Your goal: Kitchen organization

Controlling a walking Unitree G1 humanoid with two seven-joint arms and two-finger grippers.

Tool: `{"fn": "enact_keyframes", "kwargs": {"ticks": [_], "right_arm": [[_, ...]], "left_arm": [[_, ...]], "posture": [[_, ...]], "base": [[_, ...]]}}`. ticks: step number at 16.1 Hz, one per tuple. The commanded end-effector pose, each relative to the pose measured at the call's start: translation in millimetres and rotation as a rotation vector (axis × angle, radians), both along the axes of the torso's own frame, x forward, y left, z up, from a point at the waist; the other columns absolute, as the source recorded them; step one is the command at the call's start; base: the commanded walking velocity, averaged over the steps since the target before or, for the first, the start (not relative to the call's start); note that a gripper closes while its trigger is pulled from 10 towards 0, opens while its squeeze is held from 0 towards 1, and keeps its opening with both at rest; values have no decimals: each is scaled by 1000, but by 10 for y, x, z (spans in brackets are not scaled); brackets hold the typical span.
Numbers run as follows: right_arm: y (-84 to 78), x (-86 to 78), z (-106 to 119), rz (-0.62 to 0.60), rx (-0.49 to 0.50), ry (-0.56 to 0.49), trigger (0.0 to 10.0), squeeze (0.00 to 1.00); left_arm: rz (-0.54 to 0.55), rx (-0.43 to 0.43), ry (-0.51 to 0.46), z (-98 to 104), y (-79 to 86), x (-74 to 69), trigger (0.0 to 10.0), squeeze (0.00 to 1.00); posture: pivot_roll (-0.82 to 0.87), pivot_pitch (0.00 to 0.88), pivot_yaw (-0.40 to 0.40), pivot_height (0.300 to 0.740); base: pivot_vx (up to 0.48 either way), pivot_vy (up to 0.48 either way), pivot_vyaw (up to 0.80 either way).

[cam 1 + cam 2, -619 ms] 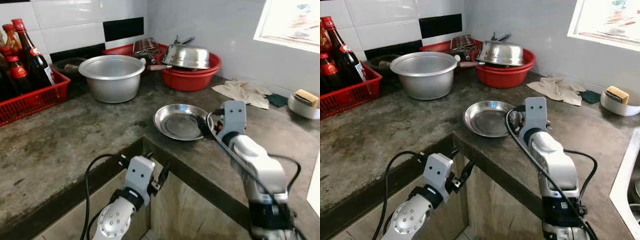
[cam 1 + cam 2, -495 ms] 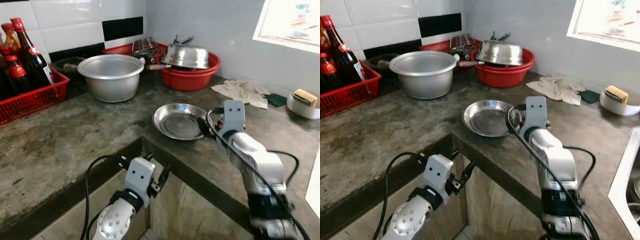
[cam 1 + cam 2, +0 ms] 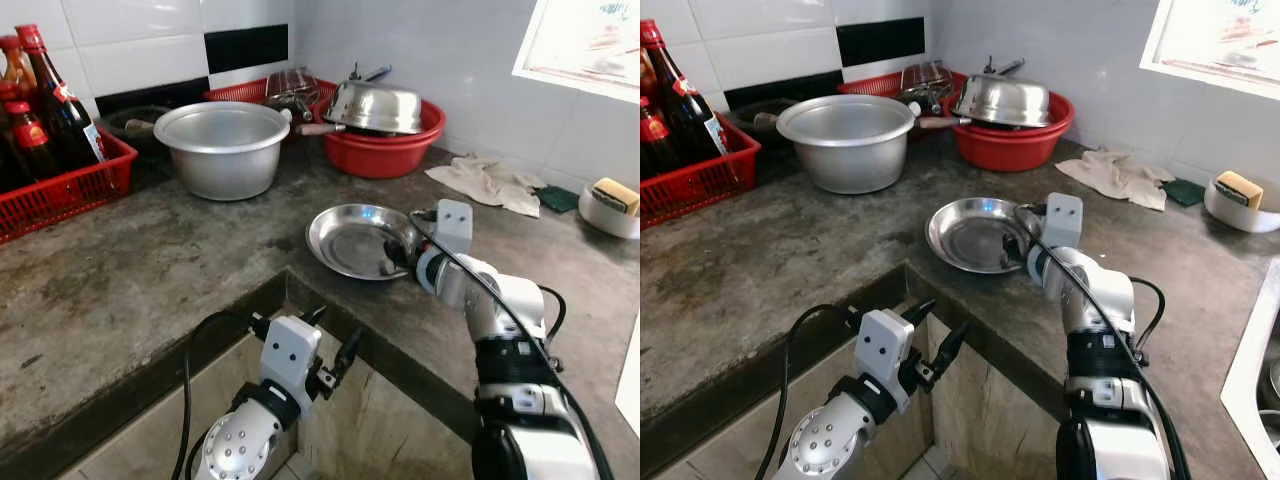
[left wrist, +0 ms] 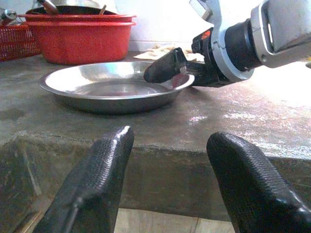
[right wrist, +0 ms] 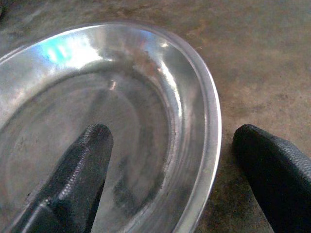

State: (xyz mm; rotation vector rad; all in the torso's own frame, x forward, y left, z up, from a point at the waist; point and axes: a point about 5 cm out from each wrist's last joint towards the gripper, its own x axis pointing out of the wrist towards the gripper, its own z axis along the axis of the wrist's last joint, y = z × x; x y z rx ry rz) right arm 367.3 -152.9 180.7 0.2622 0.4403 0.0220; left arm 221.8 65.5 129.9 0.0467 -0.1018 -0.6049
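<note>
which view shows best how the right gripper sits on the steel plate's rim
The right wrist view: the right gripper straddles the steel plate rim, one finger inside, one outside. The left wrist view shows it side-on; the eye views show it from above, rim partly hidden.

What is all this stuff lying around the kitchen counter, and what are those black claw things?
Shallow steel plate: one, silver, near counter corner.
Large aluminium pot: one, grey, by the tiled wall.
Red plastic basins: two, stacked, holding an upturned steel bowl.
Red crate: one, holding dark bottles.
Beige cloth: one, crumpled, near the far wall.
White dish: one, holding a yellow sponge.
Right gripper: black, open, straddling the plate's rim.
Left gripper: black, open, below counter edge.
</note>
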Motion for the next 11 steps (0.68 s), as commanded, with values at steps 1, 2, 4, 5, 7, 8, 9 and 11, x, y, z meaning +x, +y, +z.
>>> {"fn": "enact_keyframes", "kwargs": {"ticks": [1,2,4,5,7,8,9,11], "right_arm": [[-24,40,25,-20,32,9,10000,0],[-10,60,27,-32,73,34,10000,0],[-1,74,27,-38,97,47,10000,0],[2,89,15,-45,111,72,10000,0],[15,116,15,-41,86,80,10000,0],[27,129,25,-34,35,71,10000,0],[70,134,26,-6,-53,59,10000,0],[125,122,-15,21,-73,89,10000,0]], "left_arm": [[-1,-17,-22,47,-5,-12,10000,0],[-1,-17,-23,46,-9,-14,10000,0],[-1,-17,-23,46,-12,-13,10000,0],[0,-17,-25,50,-14,-5,10000,0],[6,-16,-33,63,-10,13,10000,0],[8,-16,-35,66,-6,18,10000,0],[9,-14,-37,67,-6,19,10000,0],[11,-15,-40,74,-6,25,10000,0]], "posture": [[29,0,-96,740],[27,0,-98,740],[27,0,-98,740],[27,0,-100,740],[29,0,-102,740],[28,0,-99,740],[29,0,-99,740],[28,0,-103,740]], "base": [[0,0,0],[0,0,0],[0,0,0],[0,0,0],[0,0,0],[0,0,0],[0,0,0],[0,0,0]]}}
